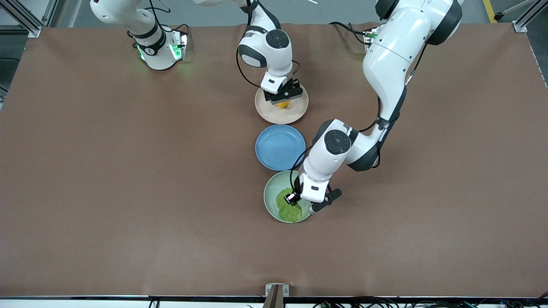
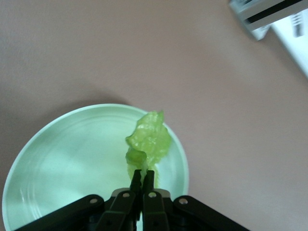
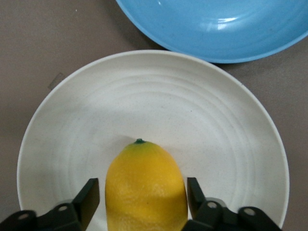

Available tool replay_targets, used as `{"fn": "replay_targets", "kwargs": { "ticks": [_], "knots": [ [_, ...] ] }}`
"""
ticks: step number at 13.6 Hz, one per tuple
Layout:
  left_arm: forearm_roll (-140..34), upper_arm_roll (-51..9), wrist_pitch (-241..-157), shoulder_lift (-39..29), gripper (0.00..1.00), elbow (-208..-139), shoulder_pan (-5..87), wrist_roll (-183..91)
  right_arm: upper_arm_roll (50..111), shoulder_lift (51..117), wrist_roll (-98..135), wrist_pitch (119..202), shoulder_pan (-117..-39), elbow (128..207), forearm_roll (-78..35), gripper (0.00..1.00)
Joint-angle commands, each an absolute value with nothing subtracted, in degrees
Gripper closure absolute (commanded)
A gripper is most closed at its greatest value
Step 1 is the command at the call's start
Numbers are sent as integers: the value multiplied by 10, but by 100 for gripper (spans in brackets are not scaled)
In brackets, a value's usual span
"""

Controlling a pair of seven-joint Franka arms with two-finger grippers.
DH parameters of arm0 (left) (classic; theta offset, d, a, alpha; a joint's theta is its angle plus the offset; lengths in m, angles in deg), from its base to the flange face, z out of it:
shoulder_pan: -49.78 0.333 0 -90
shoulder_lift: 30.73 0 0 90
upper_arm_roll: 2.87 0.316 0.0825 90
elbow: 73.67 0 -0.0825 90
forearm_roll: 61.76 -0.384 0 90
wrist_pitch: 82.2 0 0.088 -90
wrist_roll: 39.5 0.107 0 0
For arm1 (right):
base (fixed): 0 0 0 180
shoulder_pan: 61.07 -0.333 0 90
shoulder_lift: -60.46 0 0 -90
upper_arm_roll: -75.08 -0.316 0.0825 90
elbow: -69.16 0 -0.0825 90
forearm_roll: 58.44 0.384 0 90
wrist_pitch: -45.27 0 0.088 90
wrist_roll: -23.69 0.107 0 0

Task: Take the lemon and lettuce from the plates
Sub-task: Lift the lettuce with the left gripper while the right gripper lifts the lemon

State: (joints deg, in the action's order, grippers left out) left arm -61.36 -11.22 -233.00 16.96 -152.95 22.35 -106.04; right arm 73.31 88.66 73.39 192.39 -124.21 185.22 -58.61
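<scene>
I see three plates in a row down the middle of the brown table [image 1: 107,171]. The beige plate [image 1: 262,112] is farthest from the front camera, the blue plate [image 1: 274,149] is in the middle, and the green plate [image 1: 269,201] is nearest.

Right gripper [image 1: 282,100]: I have it low over the beige plate. In the right wrist view this gripper [image 3: 143,199] is spread, with one finger [image 3: 88,199] on either side of the lemon [image 3: 146,190]. A thin gap shows on each side, so the fingers are not pressing on the fruit. The lemon [image 1: 283,104] lies on the beige plate [image 3: 231,134] directly between the fingers. The blue plate [image 3: 216,24] sits just beside the beige plate, apart from it.

Left gripper [image 1: 309,203]: I have it over the green plate, near the middle. In the left wrist view this gripper [image 2: 142,180] is pinched closed on the paler end of the lettuce [image 2: 148,142], fingertips [image 2: 136,182] almost together. The leaf hangs from the tips over the green plate [image 2: 62,159]. In the front view the lettuce [image 1: 287,205] shows inside the green plate, right beside the gripper. I cannot tell whether its free end touches the plate.
</scene>
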Motion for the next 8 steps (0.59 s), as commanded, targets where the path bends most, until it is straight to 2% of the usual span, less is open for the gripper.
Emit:
{"fn": "replay_targets", "kwargs": {
  "ticks": [1,2,5,8],
  "knots": [
    [-616,-118,-2284,114,99,-1543,242,-1067,740,881,755,1909,-1251,1855,-600,90],
    [-616,-118,-2251,95,99,-1548,253,-1064,741,878,755,1892,-1244,1853,-599,100],
    [-615,-120,-2177,12,99,-1607,290,-1021,745,831,757,1801,-1191,1844,-596,100],
    [-592,-177,-2176,-71,99,-1733,389,-923,745,760,750,1682,-1095,1821,-595,100]
  ]
}}
